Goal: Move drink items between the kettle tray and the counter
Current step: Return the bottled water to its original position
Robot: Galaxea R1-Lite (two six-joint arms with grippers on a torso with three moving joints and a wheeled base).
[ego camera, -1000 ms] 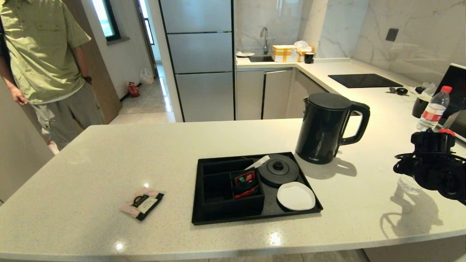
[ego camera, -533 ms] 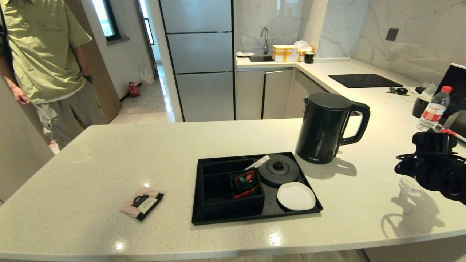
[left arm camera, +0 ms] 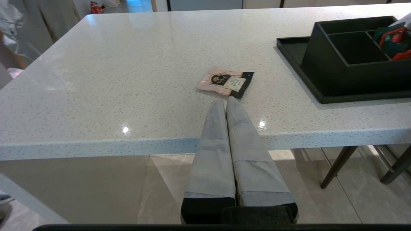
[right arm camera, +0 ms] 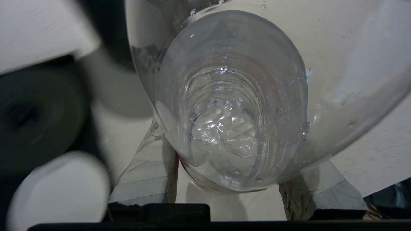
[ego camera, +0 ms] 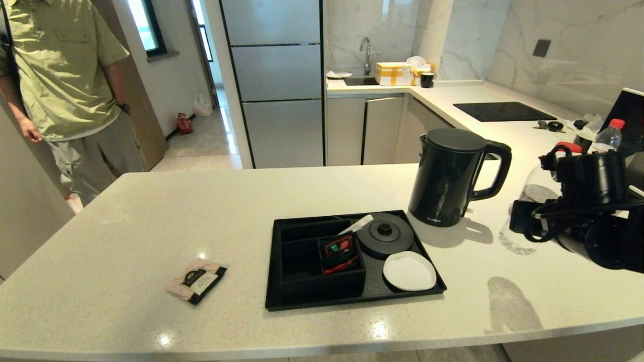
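Observation:
My right gripper [ego camera: 532, 213] is shut on a clear water bottle [ego camera: 534, 192] and holds it tilted above the counter [ego camera: 151, 226], right of the black kettle [ego camera: 448, 176]. The bottle's red cap [ego camera: 568, 147] points up and back. In the right wrist view the bottle [right arm camera: 231, 112] fills the space between the fingers [right arm camera: 147, 183]. The kettle stands on the counter behind the black tray [ego camera: 352, 302], off its round base [ego camera: 385, 235]. The white coaster [ego camera: 408, 271] is bare. The pink-and-black sachet [ego camera: 197, 280] lies on the counter left of the tray. My left gripper [left arm camera: 224, 102] is shut and empty just short of the sachet [left arm camera: 226, 81].
Red-and-green packets [ego camera: 339, 251] sit in a tray compartment. A second red-capped bottle [ego camera: 608, 134] stands at the far right beside a laptop [ego camera: 629, 113]. The black hob [ego camera: 503, 110] lies behind. A person in a green shirt [ego camera: 65, 75] stands at the back left.
My right gripper has lifted the bottle off the counter and carried it left, closer to the kettle, tilting it. Its shadow has slid left. The left arm has not moved.

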